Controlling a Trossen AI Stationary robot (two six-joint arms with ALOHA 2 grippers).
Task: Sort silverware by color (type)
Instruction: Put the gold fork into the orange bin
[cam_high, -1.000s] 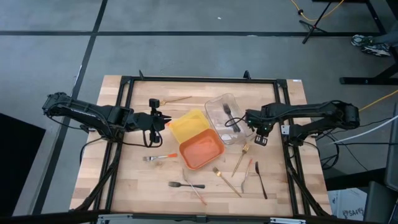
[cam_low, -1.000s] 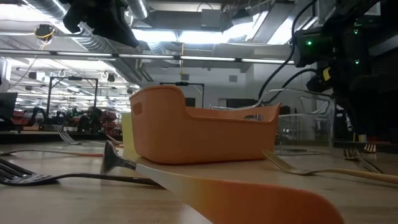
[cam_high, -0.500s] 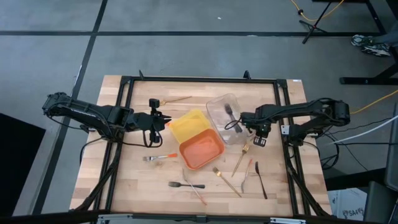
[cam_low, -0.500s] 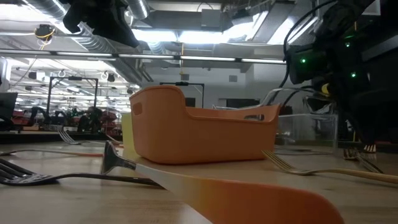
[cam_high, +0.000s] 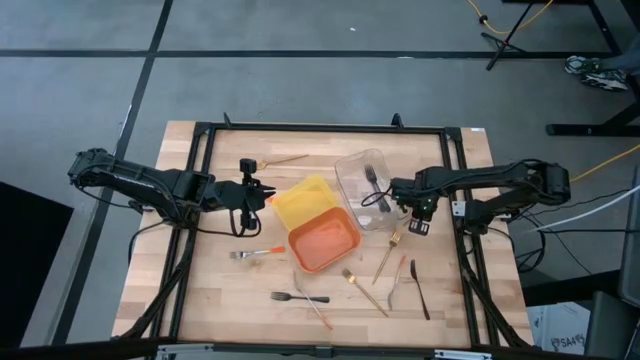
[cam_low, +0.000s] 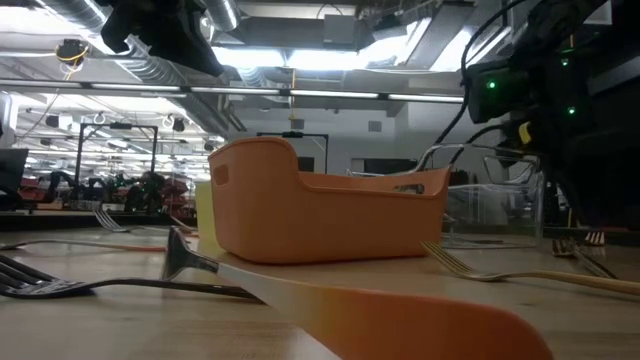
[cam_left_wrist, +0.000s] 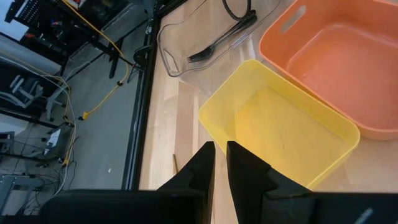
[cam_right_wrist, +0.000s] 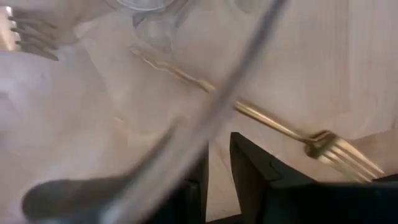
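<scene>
The clear tray (cam_high: 362, 190) lies right of the yellow tray (cam_high: 302, 200) and the orange tray (cam_high: 324, 242), with black forks (cam_high: 372, 182) inside. My right gripper (cam_high: 402, 198) is shut on its right wall. My left gripper (cam_high: 262, 193) hovers shut and holding nothing beside the yellow tray (cam_left_wrist: 280, 124). On the wood lie a gold fork (cam_high: 287, 159) at the far side, an orange-handled fork (cam_high: 256, 254), a black fork (cam_high: 299, 297), gold forks (cam_high: 389, 254) (cam_high: 364, 290) and a black utensil (cam_high: 419, 290). My right gripper pinches the clear tray's right wall at its rim (cam_right_wrist: 208, 115), which runs into the gap between the two fingers (cam_right_wrist: 255, 168). The fingers point down from above. A gold fork (cam_right_wrist: 280, 130) shows through the clear plastic below; whether the tray's bottom is lifted I cannot tell.
A black frame (cam_high: 325, 130) runs around the work area. In the low view the orange tray (cam_low: 320, 215) stands in the middle, with an orange-handled utensil (cam_low: 330, 305) lying close in front. Bare wood shows at the table's near left (cam_high: 190, 290).
My right gripper has swung slightly toward the table's left and back again, staying shut on the clear tray's wall. The clear tray has shifted a little toward the table's right with it.
</scene>
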